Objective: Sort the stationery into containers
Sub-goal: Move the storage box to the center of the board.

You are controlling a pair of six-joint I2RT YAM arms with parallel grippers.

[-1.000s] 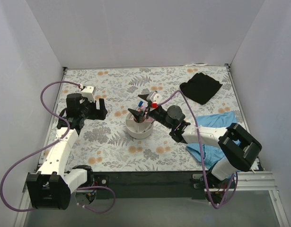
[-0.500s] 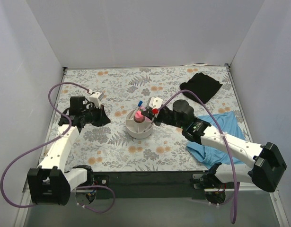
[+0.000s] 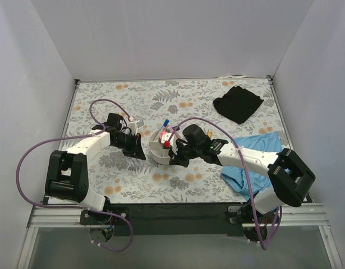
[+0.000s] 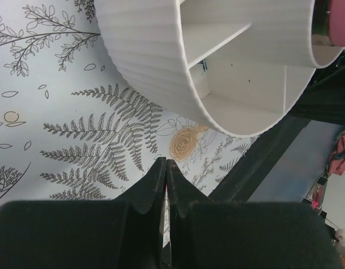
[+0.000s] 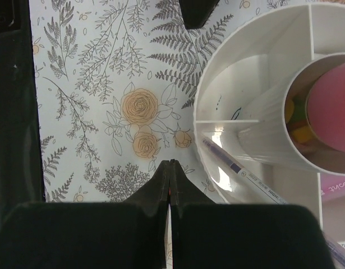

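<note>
Left gripper (image 4: 166, 163): fingers pressed together, nothing between them, low over the table (image 3: 105, 101), just left of the organiser (image 3: 153, 149). Its wrist view shows the ribbed white wall and two bare outer compartments right ahead.

Right gripper (image 5: 170, 163): fingers also pressed together, holding nothing, sitting at the near-right side of the organiser, tips just short of the rim.

So the organiser lies between the two grippers, right of the left one and to the far-left of the right one. Both are about equally close; neither clearly touches it.

Stationery: one small yellow-orange item seen loose on the table, just beyond the right arm. Pink case (image 5: 332, 109) stands in the central cup. Thin pen (image 5: 239, 168) leans in a near outer compartment, its long axis slanting across the compartment and out over the rim. Blue-capped marker (image 3: 167, 122) sticks up at the far side.

Judgement: sorting looks all but done. If anything else is left, it's likely hidden under an arm; can't tell.

Versus half a second ago: the right gripper was up over the centre cup with the pink case at its tips; now the case is in the cup and the gripper has dropped to the near side. The left gripper was well to the left and has swung in beside the wall. Black cloth (image 3: 238, 103) and blue cloth (image 3: 261, 144) unchanged.
</note>
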